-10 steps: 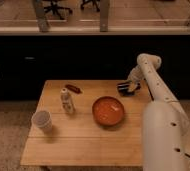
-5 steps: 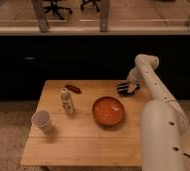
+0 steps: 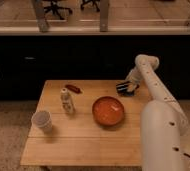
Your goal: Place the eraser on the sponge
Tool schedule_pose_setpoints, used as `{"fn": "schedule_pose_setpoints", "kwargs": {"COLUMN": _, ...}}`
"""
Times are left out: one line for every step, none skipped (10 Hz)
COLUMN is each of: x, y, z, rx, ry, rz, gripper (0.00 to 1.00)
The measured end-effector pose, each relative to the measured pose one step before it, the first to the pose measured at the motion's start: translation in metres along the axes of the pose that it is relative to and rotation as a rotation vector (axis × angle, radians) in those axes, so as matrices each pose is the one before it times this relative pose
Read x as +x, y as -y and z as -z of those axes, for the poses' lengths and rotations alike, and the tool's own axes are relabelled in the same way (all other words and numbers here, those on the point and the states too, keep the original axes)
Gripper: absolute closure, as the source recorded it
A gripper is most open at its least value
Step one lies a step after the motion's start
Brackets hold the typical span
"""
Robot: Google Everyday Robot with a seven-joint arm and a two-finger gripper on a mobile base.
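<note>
Gripper low at table far-right edge, over dark block, maybe eraser. Open or closed, can't tell. Sponge not visible. Risk: misplaced grasp, block slides off edge.

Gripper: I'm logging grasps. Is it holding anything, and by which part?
It cannot be told. The gripper sits low at the table's far right corner, behind the orange bowl; something dark is at its tip, but no hold shows.

On the desk sit a white cup at lower left, with a bottle and a dark red item above it. An orange bowl sits centre, lower left of the pincer at the desk's upper-right edge.
</note>
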Motion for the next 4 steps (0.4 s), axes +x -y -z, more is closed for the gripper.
{"fn": "schedule_pose_setpoints", "kwargs": {"x": -0.00032, "y": -0.00011, "z": -0.00019, "rx": -0.00061, "ry": 0.00003, "rz": 0.00226, "gripper": 0.2}}
{"fn": "schedule_pose_setpoints", "kwargs": {"x": 0.0, "y": -0.00005, "z": 0.00002, "rx": -0.00015, "ry": -0.0001, "rz": 0.0017, "gripper": 0.2}}
{"fn": "schedule_pose_setpoints", "kwargs": {"x": -0.0005, "y": 0.0, "z": -0.0003, "rx": -0.00059, "ry": 0.00006, "rz": 0.00083, "gripper": 0.2}}
{"fn": "schedule_pose_setpoints", "kwargs": {"x": 0.00039, "y": -0.00025, "z": 0.00004, "rx": 0.0001, "ry": -0.00003, "rz": -0.00051, "gripper": 0.2}}
